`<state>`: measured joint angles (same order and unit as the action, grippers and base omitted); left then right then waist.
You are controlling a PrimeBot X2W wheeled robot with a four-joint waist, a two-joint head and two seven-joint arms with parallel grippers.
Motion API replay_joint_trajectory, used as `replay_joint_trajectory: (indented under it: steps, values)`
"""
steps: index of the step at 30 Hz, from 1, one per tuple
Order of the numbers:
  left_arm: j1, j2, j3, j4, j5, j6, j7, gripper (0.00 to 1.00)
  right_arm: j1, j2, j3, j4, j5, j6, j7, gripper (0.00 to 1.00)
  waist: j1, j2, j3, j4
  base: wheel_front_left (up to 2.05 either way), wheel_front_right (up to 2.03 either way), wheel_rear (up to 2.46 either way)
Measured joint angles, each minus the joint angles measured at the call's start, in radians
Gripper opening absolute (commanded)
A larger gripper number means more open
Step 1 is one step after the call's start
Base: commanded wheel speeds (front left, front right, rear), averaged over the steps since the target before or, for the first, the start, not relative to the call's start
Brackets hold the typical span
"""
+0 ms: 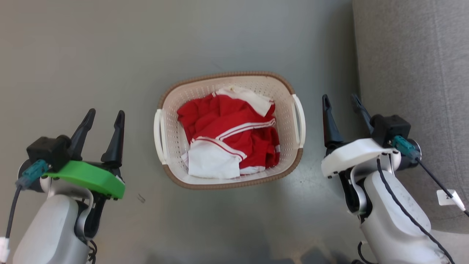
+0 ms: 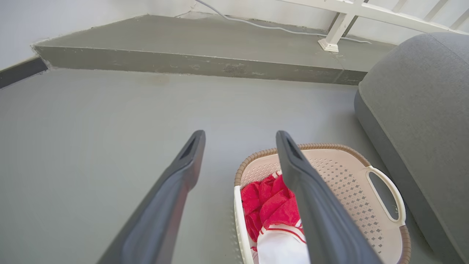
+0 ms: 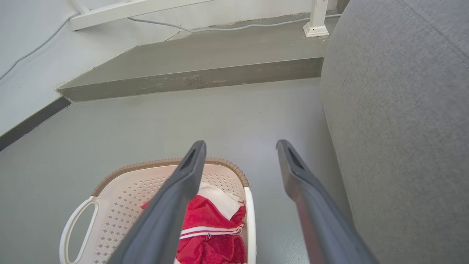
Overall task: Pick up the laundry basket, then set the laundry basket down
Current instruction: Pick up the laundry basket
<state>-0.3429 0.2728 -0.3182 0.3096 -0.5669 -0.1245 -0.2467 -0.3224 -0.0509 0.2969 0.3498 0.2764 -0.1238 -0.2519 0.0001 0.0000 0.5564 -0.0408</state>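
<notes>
The laundry basket (image 1: 172,110) sits on the grey floor between my arms: cream perforated plastic, brown woven-look rim, a white handle on each side, red and white clothes inside. My left gripper (image 1: 104,115) hangs open to its left, apart from the left handle (image 1: 158,135). On the other side my right gripper (image 1: 340,101) is open, a short gap from the right handle (image 1: 299,121). The left wrist view has the basket (image 2: 340,172) low and right of the open gripper (image 2: 240,137). In the right wrist view the basket (image 3: 124,187) lies low and left of the open gripper (image 3: 240,145).
A grey upholstered sofa (image 1: 414,73) stands close on the right, just beyond my right gripper. Ahead, a low concrete step (image 2: 198,64) crosses the floor, with a white railing post (image 2: 335,35) and a cable on it. Bare floor (image 1: 73,55) stretches to the left.
</notes>
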Motion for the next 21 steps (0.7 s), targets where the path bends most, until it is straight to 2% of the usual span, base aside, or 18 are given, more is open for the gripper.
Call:
replay_joint_trajectory:
  steps: [12,21]
  values:
    - [-0.152,0.039,-0.140,0.113,-0.094,0.000,0.052,1.00,-0.153,-0.007,0.065,0.167,0.069,-0.001,0.000,1.00,0.0001,0.0000,0.173,-0.006,0.00,0.00,0.00]
    - [-0.253,0.036,-0.245,0.164,-0.197,0.000,0.103,1.00,-0.268,-0.009,0.138,0.284,0.121,-0.001,0.000,1.00,0.0000,0.0000,0.294,-0.014,0.00,0.00,0.00]
